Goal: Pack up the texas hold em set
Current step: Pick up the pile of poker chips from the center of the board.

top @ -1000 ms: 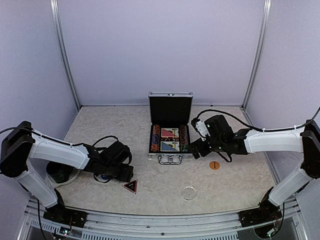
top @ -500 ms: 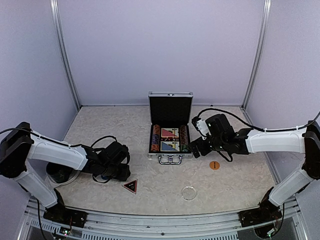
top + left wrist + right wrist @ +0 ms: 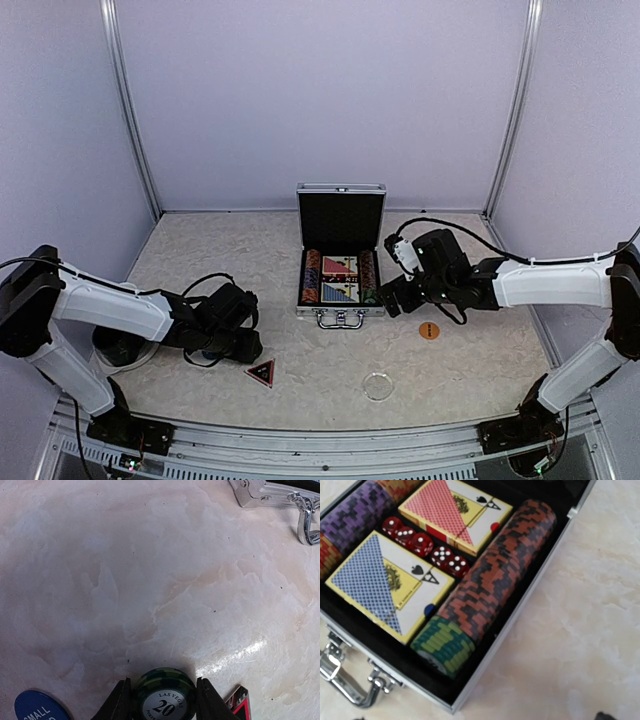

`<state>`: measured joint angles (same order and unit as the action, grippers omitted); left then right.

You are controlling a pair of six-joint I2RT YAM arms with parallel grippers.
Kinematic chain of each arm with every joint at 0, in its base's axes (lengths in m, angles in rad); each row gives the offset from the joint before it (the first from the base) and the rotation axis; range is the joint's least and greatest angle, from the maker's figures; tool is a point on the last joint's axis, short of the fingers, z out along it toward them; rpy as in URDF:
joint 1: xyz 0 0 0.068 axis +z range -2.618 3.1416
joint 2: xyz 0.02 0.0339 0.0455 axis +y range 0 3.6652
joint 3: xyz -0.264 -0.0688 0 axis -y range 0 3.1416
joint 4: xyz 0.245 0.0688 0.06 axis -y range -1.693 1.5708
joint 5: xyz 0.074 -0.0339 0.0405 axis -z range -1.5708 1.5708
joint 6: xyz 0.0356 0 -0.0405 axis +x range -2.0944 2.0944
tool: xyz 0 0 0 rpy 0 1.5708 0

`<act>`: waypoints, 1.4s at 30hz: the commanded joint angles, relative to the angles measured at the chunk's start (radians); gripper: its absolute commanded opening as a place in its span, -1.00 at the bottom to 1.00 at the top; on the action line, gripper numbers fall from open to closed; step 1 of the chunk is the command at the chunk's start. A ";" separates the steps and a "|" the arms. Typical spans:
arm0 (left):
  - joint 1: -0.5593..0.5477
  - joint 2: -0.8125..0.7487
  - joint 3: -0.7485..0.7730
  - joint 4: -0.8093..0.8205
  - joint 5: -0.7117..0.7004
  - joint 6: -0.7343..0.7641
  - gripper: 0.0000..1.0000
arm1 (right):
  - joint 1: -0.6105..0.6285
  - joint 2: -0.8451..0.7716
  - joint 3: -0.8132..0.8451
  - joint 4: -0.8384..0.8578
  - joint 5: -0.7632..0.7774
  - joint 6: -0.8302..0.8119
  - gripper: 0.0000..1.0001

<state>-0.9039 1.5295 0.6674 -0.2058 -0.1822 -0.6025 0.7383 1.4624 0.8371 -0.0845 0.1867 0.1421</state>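
Left fingers pinch the round green poker chip marked 20 low over the pale marbled table, likely for transfer to the open silver aluminium briefcase, beside which the right fingers hover spread wide, empty.

My right wrist view: open briefcase.
I see red deck, blue deck, dice between, chip rows flanking.
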 commanded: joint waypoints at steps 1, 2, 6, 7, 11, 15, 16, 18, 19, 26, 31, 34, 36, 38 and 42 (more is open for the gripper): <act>-0.009 0.003 -0.019 -0.023 0.066 -0.003 -0.37 | -0.010 -0.020 -0.014 0.010 -0.009 0.014 0.98; -0.009 0.007 -0.019 -0.023 0.063 -0.003 -0.37 | -0.008 -0.019 -0.016 0.012 -0.006 0.014 0.98; -0.008 0.015 -0.011 -0.014 0.071 0.004 -0.37 | -0.008 -0.016 -0.017 0.013 -0.010 0.012 0.98; -0.008 0.018 -0.009 -0.016 0.068 0.005 -0.37 | -0.008 -0.016 -0.018 0.016 -0.006 0.011 0.98; -0.009 0.026 -0.003 -0.007 0.072 0.007 -0.38 | -0.008 -0.002 -0.012 0.017 -0.012 0.006 0.98; -0.008 0.039 0.003 -0.006 0.068 0.011 -0.37 | -0.008 0.013 -0.008 0.026 -0.012 0.003 0.98; -0.009 0.040 0.003 -0.002 0.072 0.010 -0.37 | -0.008 0.019 -0.005 0.027 -0.017 0.003 0.98; -0.009 0.047 0.007 0.006 0.078 0.015 -0.37 | -0.008 0.029 -0.001 0.026 -0.019 -0.001 0.98; -0.009 0.050 0.009 0.007 0.078 0.016 -0.37 | -0.008 0.032 -0.001 0.028 -0.015 -0.002 0.98; -0.012 0.086 0.026 0.027 0.091 0.022 -0.37 | -0.008 0.057 0.006 0.035 -0.019 -0.004 0.99; -0.015 0.102 0.038 0.024 0.084 0.034 -0.37 | -0.009 0.057 0.016 0.030 -0.021 -0.006 0.98; -0.015 0.099 0.037 0.018 0.074 0.035 -0.37 | -0.010 0.056 0.022 0.027 -0.018 -0.009 0.98; -0.015 0.097 0.037 0.019 0.077 0.038 -0.37 | -0.010 0.058 0.028 0.023 -0.018 -0.010 0.98; -0.015 0.095 0.036 0.010 0.073 0.040 -0.37 | -0.010 0.056 0.029 0.024 -0.017 -0.009 0.98; -0.015 0.078 0.029 0.008 0.076 0.039 -0.37 | -0.010 0.055 0.035 0.017 -0.020 -0.006 0.98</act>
<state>-0.9104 1.5902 0.7116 -0.1520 -0.1543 -0.5739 0.7383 1.5112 0.8410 -0.0696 0.1692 0.1394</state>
